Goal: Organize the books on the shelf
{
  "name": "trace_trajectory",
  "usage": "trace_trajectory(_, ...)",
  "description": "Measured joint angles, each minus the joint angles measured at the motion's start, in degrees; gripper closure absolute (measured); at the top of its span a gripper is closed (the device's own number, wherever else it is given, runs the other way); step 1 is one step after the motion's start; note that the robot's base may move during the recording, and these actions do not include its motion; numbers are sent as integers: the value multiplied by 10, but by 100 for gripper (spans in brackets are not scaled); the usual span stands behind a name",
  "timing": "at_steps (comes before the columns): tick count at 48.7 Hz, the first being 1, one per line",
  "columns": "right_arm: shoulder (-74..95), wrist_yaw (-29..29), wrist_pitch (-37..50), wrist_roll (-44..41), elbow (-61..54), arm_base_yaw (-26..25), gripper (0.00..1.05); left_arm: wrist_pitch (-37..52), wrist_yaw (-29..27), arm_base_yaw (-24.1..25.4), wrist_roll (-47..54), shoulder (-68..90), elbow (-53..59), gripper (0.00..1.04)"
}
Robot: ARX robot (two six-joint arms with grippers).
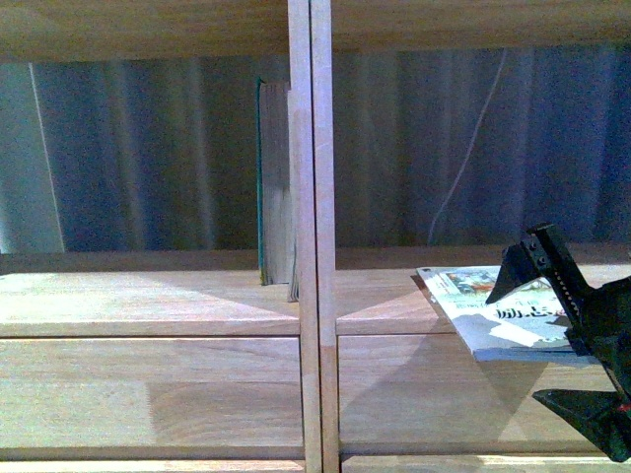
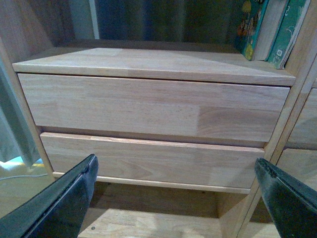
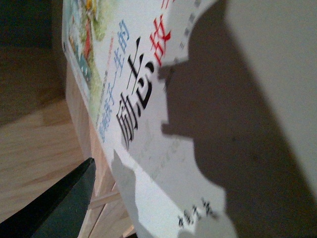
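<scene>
My right gripper [image 1: 520,343] has its black jaws spread wide, one finger above and one below a pale blue-white paperback [image 1: 493,320] with an illustrated cover and black characters. The upper fingertip sits at the cover. The lower finger hangs apart from the underside with bare wood showing between them, so I read the hand as open around the book and not clamped on it. That paperback lies nearly flat on the ledge of the light natural-wood shelf [image 1: 148,296]. Its near corner juts out past the front edge toward the hand. From the right wrist camera the same cover [image 3: 198,124] fills most of the view, very close and shadowed by the hand. Only one dark finger [image 3: 59,208] shows beside it, and the other is hidden behind the book. Well away from this hand, past the upright wooden divider [image 1: 311,197], a few thin teal-edged books [image 1: 276,187] stand upright and pressed against the divider's far side. My left gripper [image 2: 178,198] is empty, with its two black fingers [image 2: 64,203] held wide apart. Just beyond them are two flat wooden drawer fronts [image 2: 148,104] stacked one over the other. Above those and off to one side of the hand, the upright books [image 2: 270,29] lean in the corner of the compartment.
</scene>
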State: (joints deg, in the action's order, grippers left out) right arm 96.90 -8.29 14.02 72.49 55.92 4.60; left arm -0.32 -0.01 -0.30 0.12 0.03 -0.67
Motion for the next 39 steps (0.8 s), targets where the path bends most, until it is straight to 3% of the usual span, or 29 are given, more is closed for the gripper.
trace_trajectory(18, 28, 58, 7, -1, 38, 1, 9, 0, 0, 0, 0, 0, 0, 7)
trace_trajectory(26, 29, 55, 7, -1, 42, -1, 32, 0, 0, 0, 0, 0, 0, 7)
trace_trajectory(39, 20, 40, 18, -1, 25, -8, 83, 0, 0, 0, 0, 0, 0, 7)
